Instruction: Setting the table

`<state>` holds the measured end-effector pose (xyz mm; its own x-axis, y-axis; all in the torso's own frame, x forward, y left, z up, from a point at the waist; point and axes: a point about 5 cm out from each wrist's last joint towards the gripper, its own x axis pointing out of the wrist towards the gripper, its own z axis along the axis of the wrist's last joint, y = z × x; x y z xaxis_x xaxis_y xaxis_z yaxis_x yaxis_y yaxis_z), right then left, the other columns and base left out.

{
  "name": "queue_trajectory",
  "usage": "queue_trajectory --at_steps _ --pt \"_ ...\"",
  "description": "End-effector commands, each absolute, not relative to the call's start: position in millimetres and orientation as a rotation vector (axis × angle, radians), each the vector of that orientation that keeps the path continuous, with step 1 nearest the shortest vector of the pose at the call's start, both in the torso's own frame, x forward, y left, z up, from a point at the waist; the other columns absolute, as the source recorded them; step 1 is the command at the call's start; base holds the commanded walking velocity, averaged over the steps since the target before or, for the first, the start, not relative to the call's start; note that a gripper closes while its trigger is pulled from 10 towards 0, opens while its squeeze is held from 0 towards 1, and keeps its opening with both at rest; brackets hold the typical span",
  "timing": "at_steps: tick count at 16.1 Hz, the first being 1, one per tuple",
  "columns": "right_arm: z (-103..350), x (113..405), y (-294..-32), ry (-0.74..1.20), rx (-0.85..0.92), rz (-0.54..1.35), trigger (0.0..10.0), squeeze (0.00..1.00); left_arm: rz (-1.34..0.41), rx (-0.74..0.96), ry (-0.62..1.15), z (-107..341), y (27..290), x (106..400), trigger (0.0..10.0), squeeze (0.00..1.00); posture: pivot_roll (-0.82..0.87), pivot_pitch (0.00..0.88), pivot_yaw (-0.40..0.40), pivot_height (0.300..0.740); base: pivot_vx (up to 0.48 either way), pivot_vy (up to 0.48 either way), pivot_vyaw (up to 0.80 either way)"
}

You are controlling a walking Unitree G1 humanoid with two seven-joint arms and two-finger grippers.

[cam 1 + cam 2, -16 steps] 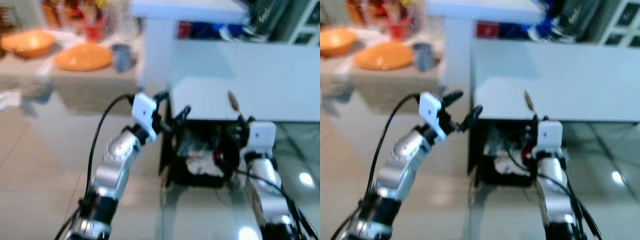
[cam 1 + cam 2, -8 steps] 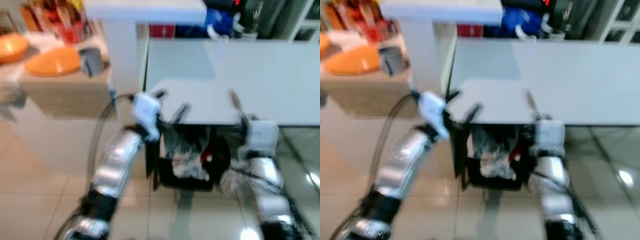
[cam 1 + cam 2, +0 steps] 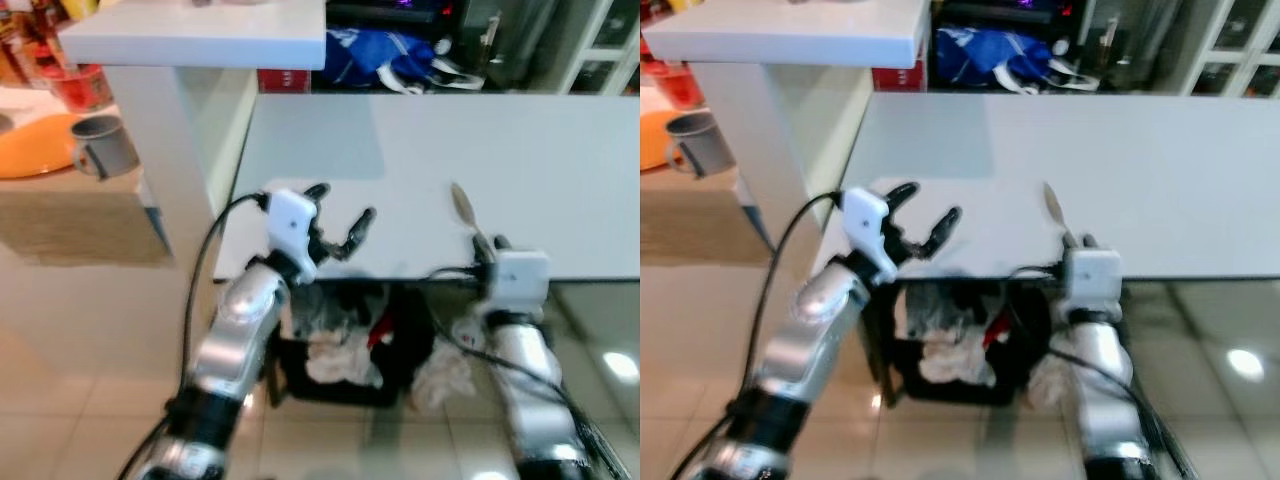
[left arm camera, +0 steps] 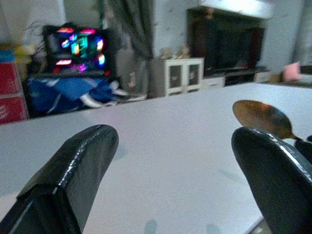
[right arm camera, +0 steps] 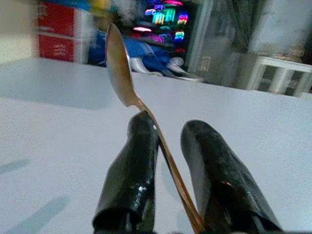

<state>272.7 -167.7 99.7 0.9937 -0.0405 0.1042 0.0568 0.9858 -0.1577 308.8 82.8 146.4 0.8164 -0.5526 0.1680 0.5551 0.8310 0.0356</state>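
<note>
A white table (image 3: 520, 150) stretches ahead of me. My right gripper (image 3: 488, 243) sits at its near edge, shut on a gold spoon (image 3: 462, 207) whose bowl points up and away over the tabletop. The right wrist view shows the spoon (image 5: 122, 73) clamped between the two black fingers (image 5: 131, 170). My left gripper (image 3: 340, 215) is open above the table's near left corner, holding nothing. From the left wrist view, the spoon's bowl (image 4: 261, 116) appears beside one fingertip (image 4: 273, 170).
A black bin (image 3: 345, 350) full of crumpled waste stands under the table's near edge. To the left, a lower counter carries an orange plate (image 3: 30, 145) and a grey mug (image 3: 103, 148). A white shelf (image 3: 200, 35) tops a column. Blue fabric (image 3: 385, 50) lies behind the table.
The camera has swung left to right, so the table now lies straight ahead and the counter has slid to the left edge. Both grippers have come over the table's near edge, spoon still held.
</note>
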Motion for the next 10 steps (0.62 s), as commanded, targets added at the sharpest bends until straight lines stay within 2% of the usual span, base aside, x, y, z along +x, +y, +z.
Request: queue_trajectory --at_steps 1,3,6,8,10 --pt "105.6 273.3 -178.9 -0.118 -0.174 -0.083 0.0 0.0 -0.598 -0.016 -0.187 151.0 75.4 309.9 10.0 0.0 0.03 0.0 0.0 0.74 0.364 -0.311 0.0" --pt "106.7 271.9 -180.1 -0.121 -0.173 -0.086 0.0 0.0 -0.552 -0.005 -0.181 149.1 81.9 312.7 10.0 0.0 0.02 0.0 0.01 0.74 0.36 -0.313 0.0" --pt "108.8 260.5 -183.7 -0.119 -0.172 -0.089 0.0 0.0 -0.371 -0.026 -0.049 128.5 133.8 310.0 10.0 0.0 0.02 0.0 0.024 0.74 0.358 -0.316 0.0" --pt "111.6 253.3 -186.4 -0.127 -0.183 -0.09 0.0 0.0 -0.323 -0.064 0.018 119.8 149.3 297.1 10.0 0.0 0.02 0.0 0.03 0.74 0.358 -0.315 0.0" --pt "113.8 251.6 -188.6 -0.137 -0.189 -0.103 0.0 0.0 -0.351 -0.078 -0.001 123.3 139.9 292.3 10.0 0.0 0.02 0.0 0.031 0.74 0.358 -0.315 0.0"
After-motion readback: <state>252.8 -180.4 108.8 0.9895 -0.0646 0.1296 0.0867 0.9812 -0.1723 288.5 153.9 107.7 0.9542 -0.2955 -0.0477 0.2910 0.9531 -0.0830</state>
